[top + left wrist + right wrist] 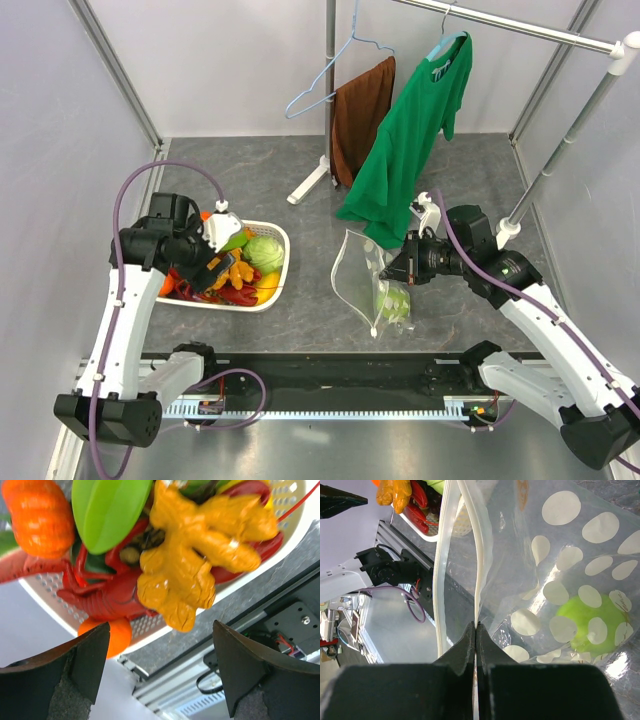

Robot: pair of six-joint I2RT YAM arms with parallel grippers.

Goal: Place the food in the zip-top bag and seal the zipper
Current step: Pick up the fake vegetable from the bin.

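My left claw, jaws apart, hangs over the basket just beside the yellow food. It looks light, hard and slippery, so I would take its knobby middle. My right claw, right of the basket, is clamped on the floppy zip-top bag.

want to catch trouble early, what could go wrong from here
1. The open left gripper hangs over the yellow piece, which lies on a red lobster; it may lift both or drop one.
2. The right gripper pinches only one zipper strip of the bag, so the floppy mouth may sag and a piece could miss.
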